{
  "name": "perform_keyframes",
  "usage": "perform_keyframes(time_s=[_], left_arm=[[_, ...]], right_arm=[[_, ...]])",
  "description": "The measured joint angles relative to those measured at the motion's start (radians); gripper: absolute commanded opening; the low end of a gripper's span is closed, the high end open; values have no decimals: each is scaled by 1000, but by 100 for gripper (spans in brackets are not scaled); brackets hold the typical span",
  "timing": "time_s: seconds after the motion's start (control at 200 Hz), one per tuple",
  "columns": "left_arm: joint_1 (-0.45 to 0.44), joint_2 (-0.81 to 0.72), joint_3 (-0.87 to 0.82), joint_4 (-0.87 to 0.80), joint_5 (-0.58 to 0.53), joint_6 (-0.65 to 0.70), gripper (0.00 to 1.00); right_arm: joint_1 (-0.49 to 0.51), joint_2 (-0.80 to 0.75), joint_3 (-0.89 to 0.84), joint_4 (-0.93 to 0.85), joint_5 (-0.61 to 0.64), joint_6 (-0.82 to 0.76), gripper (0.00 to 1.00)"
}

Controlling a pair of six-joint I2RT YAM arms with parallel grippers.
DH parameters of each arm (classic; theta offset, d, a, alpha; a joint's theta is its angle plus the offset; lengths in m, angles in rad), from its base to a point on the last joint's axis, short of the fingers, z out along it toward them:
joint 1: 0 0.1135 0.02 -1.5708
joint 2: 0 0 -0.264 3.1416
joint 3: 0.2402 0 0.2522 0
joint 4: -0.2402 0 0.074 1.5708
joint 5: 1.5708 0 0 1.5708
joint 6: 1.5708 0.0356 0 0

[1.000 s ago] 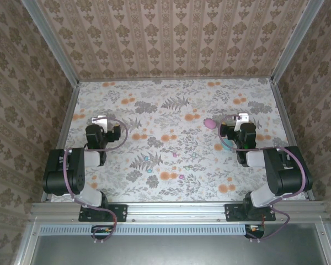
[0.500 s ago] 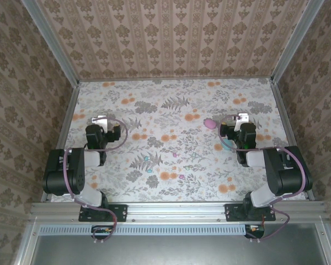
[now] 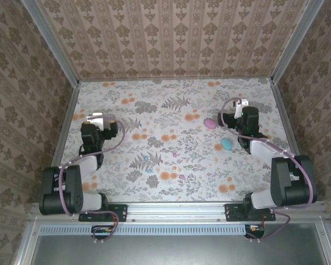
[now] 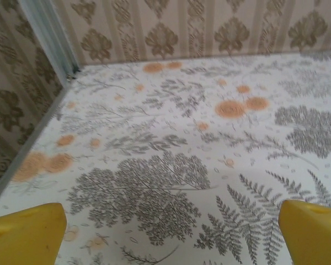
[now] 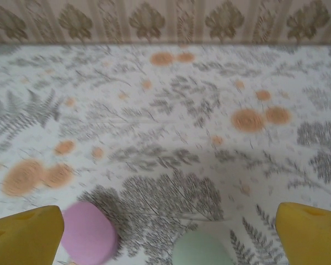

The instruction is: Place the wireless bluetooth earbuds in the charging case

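Two pebble-shaped charging cases lie closed at the right of the flowered mat: a pink case [image 3: 210, 123] [image 5: 89, 232] and a mint-teal case [image 3: 226, 144] [image 5: 202, 249]. Several tiny earbuds lie scattered mid-mat, among them a teal one [image 3: 146, 158] and a pink one [image 3: 174, 155]. My right gripper [image 3: 242, 106] [image 5: 168, 237] hovers open above and just behind the cases, its yellow fingertips [image 5: 23, 233] wide apart with nothing between them. My left gripper [image 3: 95, 119] [image 4: 168, 237] is open over bare mat at the left, far from the earbuds.
Wallpapered walls with aluminium posts [image 3: 62, 61] enclose the mat on three sides. The left wall's base [image 4: 27, 146] runs close to my left gripper. Both arm bases sit on the rail [image 3: 176, 211] at the near edge.
Both arms have moved, each gripper rising a little higher above the mat. The right gripper's move has uncovered the mint-teal case. Both grippers stay open.
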Motion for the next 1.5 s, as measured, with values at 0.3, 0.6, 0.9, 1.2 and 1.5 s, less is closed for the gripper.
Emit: perform_keyframes(time_s=[0.3,0.6,0.9,1.2,1.5], left_arm=[[24,-192,39,-248,-9,-212,100],[18,-221,74,-365,222,-408,100],[-3,-287,66,-417,298,-429,100],[-28,-295,66,-445,328,-429,100],[-34,-324,66,-483,331,-426,100]], right_arm=[[0,-73,38,-207,-188,-111,89],[1,-44,74,-344,-300,-359,66],[2,169,254,-560,-282,-575,63],[13,304,344,-659,-245,-685,65],[41,422,466,-727,-223,-760,67]])
